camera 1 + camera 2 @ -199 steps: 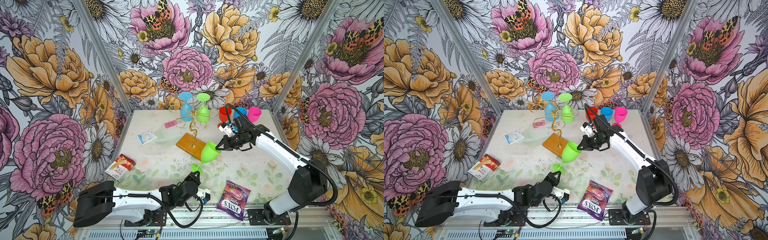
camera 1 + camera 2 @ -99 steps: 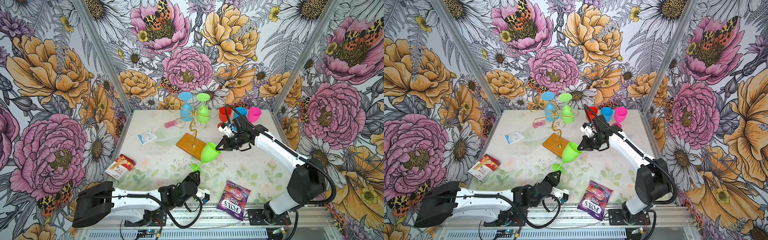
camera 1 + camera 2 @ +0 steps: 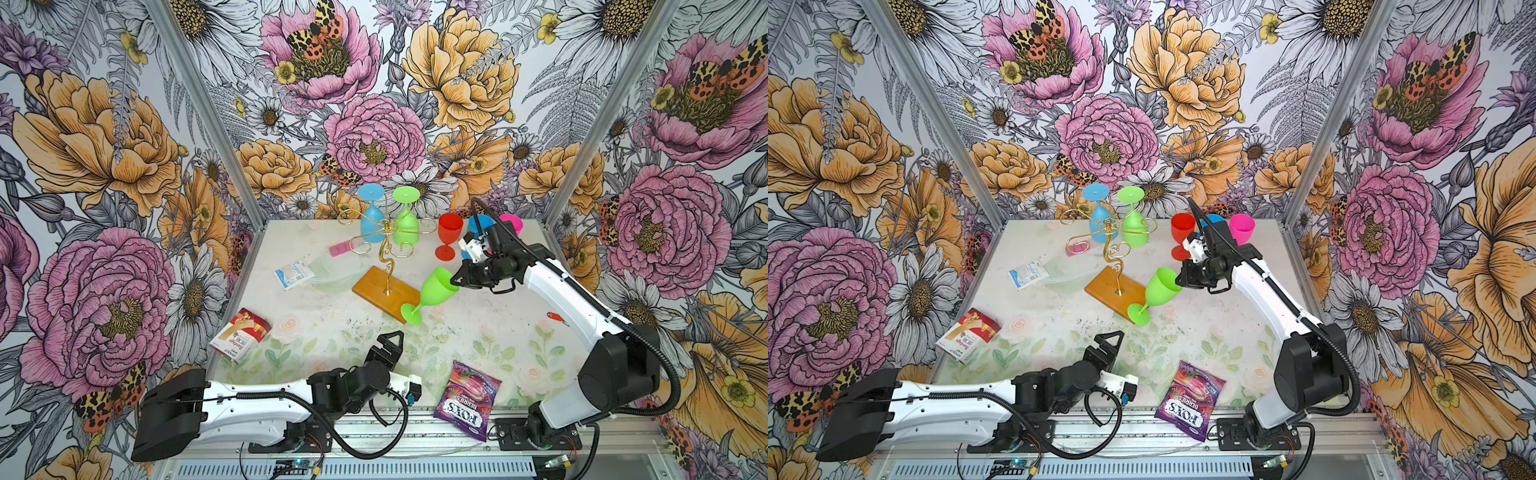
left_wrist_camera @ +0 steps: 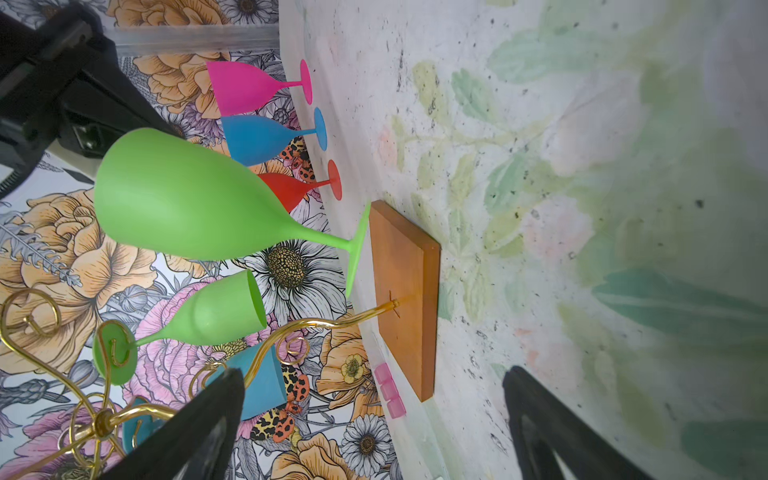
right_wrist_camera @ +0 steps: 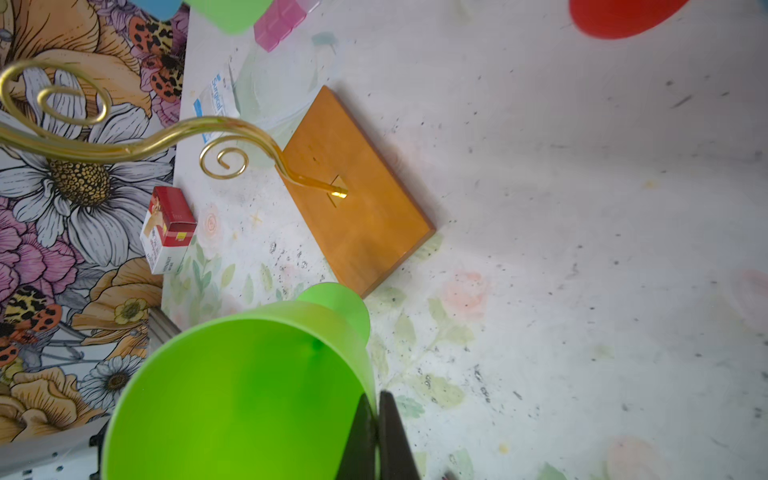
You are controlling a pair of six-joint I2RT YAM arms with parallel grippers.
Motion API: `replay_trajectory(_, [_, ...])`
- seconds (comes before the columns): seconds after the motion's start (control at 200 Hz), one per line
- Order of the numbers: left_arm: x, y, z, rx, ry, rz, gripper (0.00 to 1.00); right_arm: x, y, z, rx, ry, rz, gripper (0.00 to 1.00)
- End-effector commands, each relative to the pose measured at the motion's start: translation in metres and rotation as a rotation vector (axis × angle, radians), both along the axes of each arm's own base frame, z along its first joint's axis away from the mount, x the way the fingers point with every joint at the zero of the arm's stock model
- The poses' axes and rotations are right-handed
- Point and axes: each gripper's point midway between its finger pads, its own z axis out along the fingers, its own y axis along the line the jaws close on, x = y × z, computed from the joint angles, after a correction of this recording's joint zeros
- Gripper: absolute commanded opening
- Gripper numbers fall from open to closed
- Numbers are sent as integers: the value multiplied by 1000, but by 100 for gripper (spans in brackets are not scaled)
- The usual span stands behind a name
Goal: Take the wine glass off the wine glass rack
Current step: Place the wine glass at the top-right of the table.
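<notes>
wine glass rack mid table, 3 glasses behind-right, candy bag front, box front-left

Three walls are closing in around the surface, each carrying wallpaper of big pink and orange blooms, white daisies and spotted moths. Two slanted aluminium posts are marking the back corners of the surface. The surface itself is showing a pale, faded print of leaves and roses, speckled with dark marks. Bright, even light is falling across it, leaving only soft shadows.
</notes>
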Motion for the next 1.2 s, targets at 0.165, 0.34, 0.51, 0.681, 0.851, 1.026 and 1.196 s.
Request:
replay_trajectory(0.165, [12,-6,57,-441,193,281,99,20,-88,27,-305,-161,-212,0])
replay_trajectory(0.34, [23,6,80,-638,274,460,99,20,-145,24,-490,-127,-331,0])
replay_trajectory(0.51, [31,24,89,-792,395,553,99,23,-181,26,-548,-108,-428,0])
replay_trajectory(0.681, [39,53,93,-932,551,657,99,29,-203,27,-562,-94,-486,0])
replay_trajectory(0.851, [48,81,97,-1031,622,757,99,32,-234,22,-568,-59,-564,0])
replay_trajectory(1.026, [59,103,96,-1102,643,830,99,35,-270,20,-585,-36,-654,0])
replay_trajectory(1.196, [71,120,96,-1169,645,900,99,42,-292,23,-561,-43,-714,0])
